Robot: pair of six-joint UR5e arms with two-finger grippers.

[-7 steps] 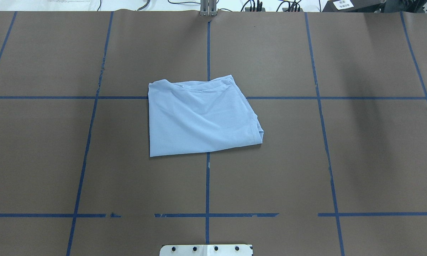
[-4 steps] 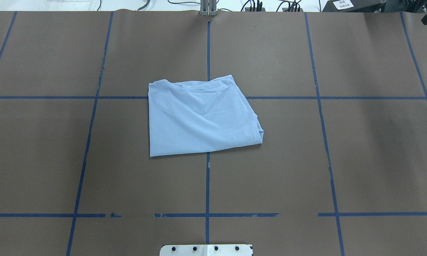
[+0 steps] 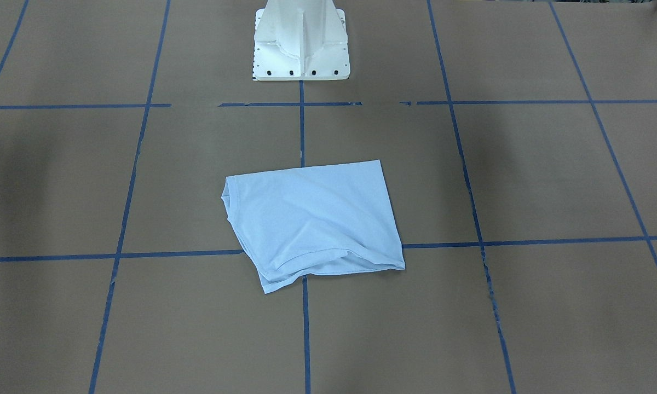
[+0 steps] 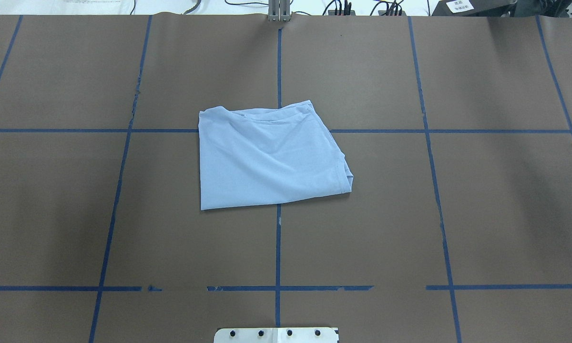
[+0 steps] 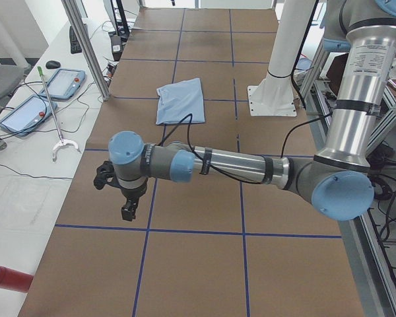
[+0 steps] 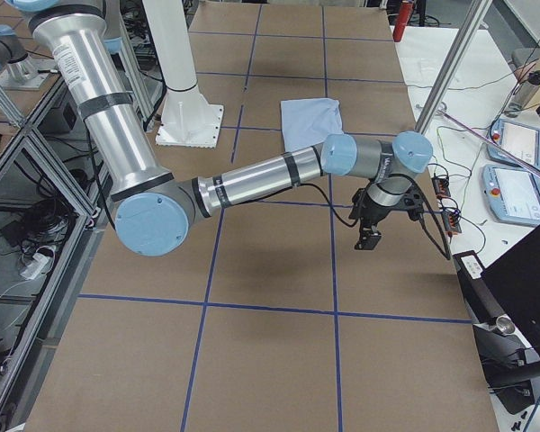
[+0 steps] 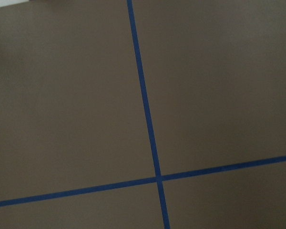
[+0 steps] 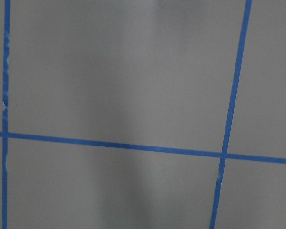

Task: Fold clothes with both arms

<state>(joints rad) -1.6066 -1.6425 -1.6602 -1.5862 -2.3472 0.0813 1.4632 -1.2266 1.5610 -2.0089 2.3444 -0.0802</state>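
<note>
The folded light blue fabric T-shirt [image 4: 267, 157] lies at the middle of the brown blue-taped table [image 4: 481, 214]; the black left gripper [image 5: 127, 211] and black right gripper [image 6: 369, 239] hang well apart from it, and both are open

T-shirt [image 4: 267, 157]: soft matt cloth, lightly creased. Table [image 4: 505, 214]: matt brown paper-like cover, blue tape lines [image 4: 278, 247]. Left arm [image 5: 237, 165], right arm [image 6: 252, 180]: smooth silver metal, glossy blue caps.
</note>
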